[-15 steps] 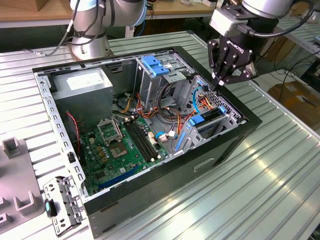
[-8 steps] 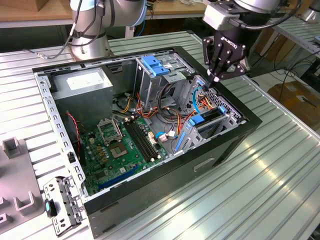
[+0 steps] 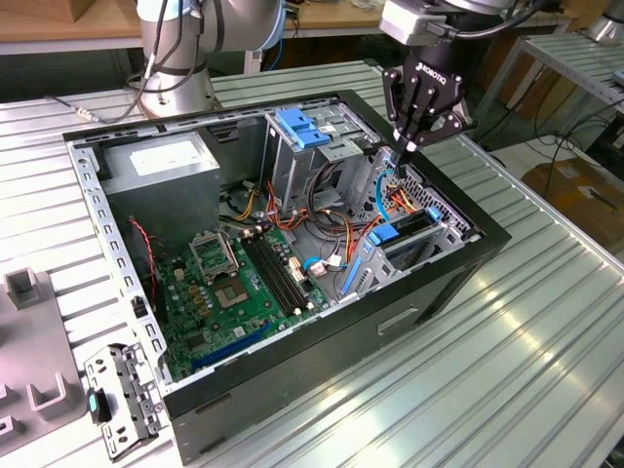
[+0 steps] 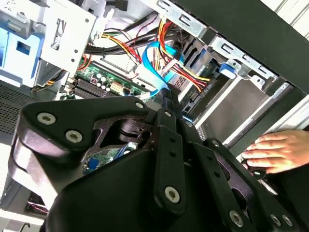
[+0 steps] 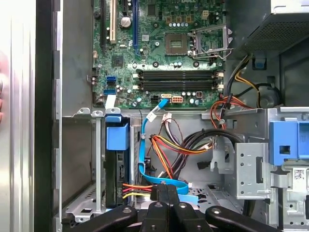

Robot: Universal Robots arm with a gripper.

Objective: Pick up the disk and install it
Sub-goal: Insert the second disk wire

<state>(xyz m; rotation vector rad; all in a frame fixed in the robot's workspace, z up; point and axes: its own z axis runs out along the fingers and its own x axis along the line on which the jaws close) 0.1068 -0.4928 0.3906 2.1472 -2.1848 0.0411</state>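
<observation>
Blue-framed disk (image 3: 408,237) sits on edge in the drive bay at the case's front corner, w/ its blue tab (image 5: 117,136) up. Gripper (image 3: 404,150) hangs just above it among cables (image 5: 166,150); fingers pressed together, holding the blue cable. Hand (image 4: 277,152) rests on table beside case.

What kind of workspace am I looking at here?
Probably a robotics lab bench for PC assembly: an open computer case with its motherboard exposed lies on a ribbed aluminium table, the gripper lowered into it.
</observation>
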